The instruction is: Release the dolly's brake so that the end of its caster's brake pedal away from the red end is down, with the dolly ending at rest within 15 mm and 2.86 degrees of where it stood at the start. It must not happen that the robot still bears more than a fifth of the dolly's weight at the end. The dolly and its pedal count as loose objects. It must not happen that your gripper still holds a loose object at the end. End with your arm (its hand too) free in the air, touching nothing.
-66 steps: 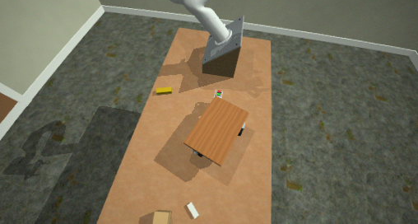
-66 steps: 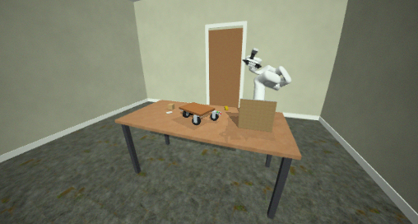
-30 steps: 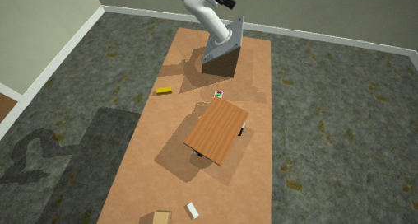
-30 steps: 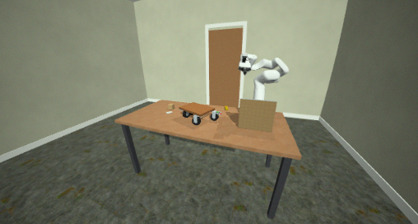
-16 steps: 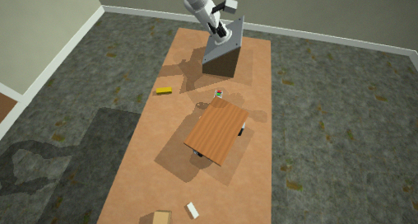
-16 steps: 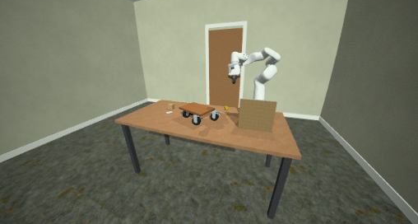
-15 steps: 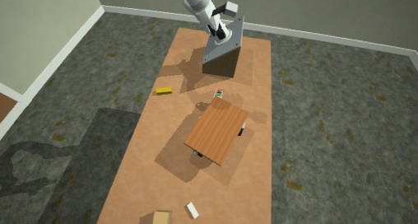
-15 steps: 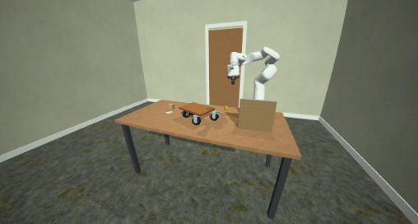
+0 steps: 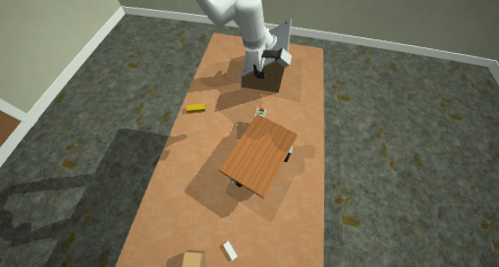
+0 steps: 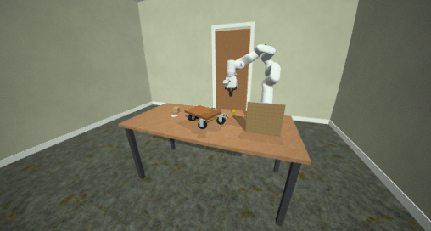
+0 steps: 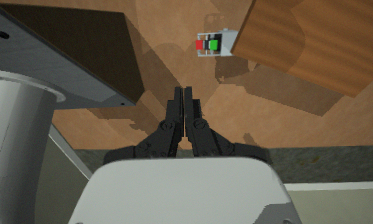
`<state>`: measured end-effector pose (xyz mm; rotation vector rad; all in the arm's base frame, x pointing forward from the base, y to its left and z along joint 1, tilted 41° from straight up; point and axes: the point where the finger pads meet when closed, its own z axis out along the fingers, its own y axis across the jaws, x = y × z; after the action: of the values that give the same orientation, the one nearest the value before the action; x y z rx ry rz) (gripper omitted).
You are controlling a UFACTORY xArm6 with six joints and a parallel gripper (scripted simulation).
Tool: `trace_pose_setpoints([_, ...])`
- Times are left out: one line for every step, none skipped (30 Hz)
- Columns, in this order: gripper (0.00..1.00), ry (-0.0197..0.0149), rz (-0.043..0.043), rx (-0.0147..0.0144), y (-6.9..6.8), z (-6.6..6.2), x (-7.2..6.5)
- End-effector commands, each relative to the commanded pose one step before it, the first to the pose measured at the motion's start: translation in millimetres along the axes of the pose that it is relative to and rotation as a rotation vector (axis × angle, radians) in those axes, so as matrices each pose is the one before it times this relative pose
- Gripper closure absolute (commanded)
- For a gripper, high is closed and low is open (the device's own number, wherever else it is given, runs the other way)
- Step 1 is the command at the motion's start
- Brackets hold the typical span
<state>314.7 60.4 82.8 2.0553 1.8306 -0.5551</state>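
The dolly is a wooden platform on black casters in the middle of the table; it also shows in the exterior view and at the wrist view's top right. Its brake pedal sticks out at the corner nearest the arm, with a red end and a green end. In the wrist view the red end lies left of the green one. My gripper is shut and empty. It hangs high above the table, between the arm's base and the pedal, well clear of the dolly.
A brown upright panel stands on the table by the arm's base. A small yellow block lies left of the dolly. A white block and a tan box lie at the table's far end.
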Motion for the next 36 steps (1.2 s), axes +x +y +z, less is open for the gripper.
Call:
trace_pose_setpoints([1.00, -0.09216, -0.00018, -0.02387, 25.57, 27.87, 4.18])
trace_pose_setpoints([1.00, 0.00000, 0.00000, 0.00000, 0.00, 0.00, 0.00])
trace_pose_setpoints([1.00, -0.02515, -0.00508, -0.00905, 5.99, 9.78, 2.36])
trace_pose_setpoints([1.00, -0.02052, -0.00515, -0.00792, 4.79, 8.58, 2.43])
trace_pose_setpoints([1.00, -0.01632, -0.00482, -0.00668, 3.73, 7.27, 2.31])
trace_pose_setpoints([1.00, -0.01258, -0.00420, -0.00540, 2.82, 5.90, 2.03])
trace_pose_setpoints([1.00, -0.00929, -0.00340, -0.00415, 2.04, 4.54, 1.66])
trace_pose_setpoints([1.00, -0.00645, -0.00252, -0.00296, 1.39, 3.25, 1.24])
trace_pose_setpoints([1.00, -0.00407, -0.00166, -0.00191, 0.87, 2.10, 0.82])
trace_pose_setpoints([1.00, -0.00219, -0.00092, -0.00104, 0.46, 1.14, 0.45])
trace_pose_setpoints([1.00, -0.00084, -0.00036, -0.00040, 0.18, 0.44, 0.18])
trace_pose_setpoints([1.00, -0.00013, -0.00005, -0.00006, 0.03, 0.07, 0.03])
trace_pose_setpoints([1.00, 0.00000, 0.00000, 0.00000, 0.00, 0.00, 0.00])
trace_pose_setpoints([1.00, 0.00000, -0.00009, 0.00000, 0.00, 0.00, 0.00])
trace_pose_setpoints([1.00, 0.00000, -0.00064, 0.00000, 0.00, 0.01, 0.00])
trace_pose_setpoints([1.00, 0.00000, -0.00168, 0.00000, 0.00, 0.02, 0.00])
trace_pose_setpoints([1.00, 0.00000, -0.00318, 0.00000, 0.01, 0.04, 0.00])
trace_pose_setpoints([1.00, 0.00000, 0.00000, 0.00000, 0.00, 0.00, 0.00])
trace_pose_setpoints([1.00, 0.00000, 0.00000, 0.00000, 0.00, 0.00, 0.00])
trace_pose_setpoints([1.00, -0.00001, -0.00509, 0.00001, 0.01, 0.06, 0.00])
trace_pose_setpoints([1.00, -0.00001, -0.00736, 0.00001, 0.01, 0.09, 0.00])
trace_pose_setpoints([1.00, -0.00001, -0.00995, 0.00001, 0.02, 0.12, 0.00])
trace_pose_setpoints([1.00, -0.00002, -0.01282, 0.00002, 0.02, 0.16, 0.00])
trace_pose_setpoints([1.00, -0.00002, -0.01593, 0.00002, 0.03, 0.19, 0.00])
trace_pose_setpoints([1.00, -0.00002, -0.01925, 0.00002, 0.03, 0.23, 0.00])
trace_pose_setpoints([1.00, -0.00002, -0.02273, 0.00003, 0.04, 0.28, 0.00])
trace_pose_setpoints([1.00, -0.00003, -0.02634, 0.00004, 0.05, 0.32, -0.01])
trace_pose_setpoints([1.00, -0.00003, -0.03004, 0.00004, 0.05, 0.37, -0.01])
trace_pose_setpoints([1.00, -0.00003, -0.03381, 0.00005, 0.06, 0.41, -0.01])
trace_pose_setpoints([1.00, -0.00003, -0.03761, 0.00006, 0.06, 0.46, -0.01])
trace_pose_setpoints([1.00, -0.00003, -0.04142, 0.00006, 0.07, 0.50, -0.02])
trace_pose_setpoints([1.00, -0.00002, -0.04520, 0.00007, 0.07, 0.55, -0.02])
trace_pose_setpoints([1.00, -0.00002, -0.04892, 0.00008, 0.07, 0.60, -0.02])
trace_pose_setpoints([1.00, -0.00001, -0.05257, 0.00009, 0.08, 0.64, -0.03])
trace_pose_setpoints([1.00, 0.00000, 0.00000, 0.00000, 0.00, 0.00, 0.00])
trace_pose_setpoints([1.00, 0.00000, 0.00000, 0.00000, 0.00, 0.00, 0.00])
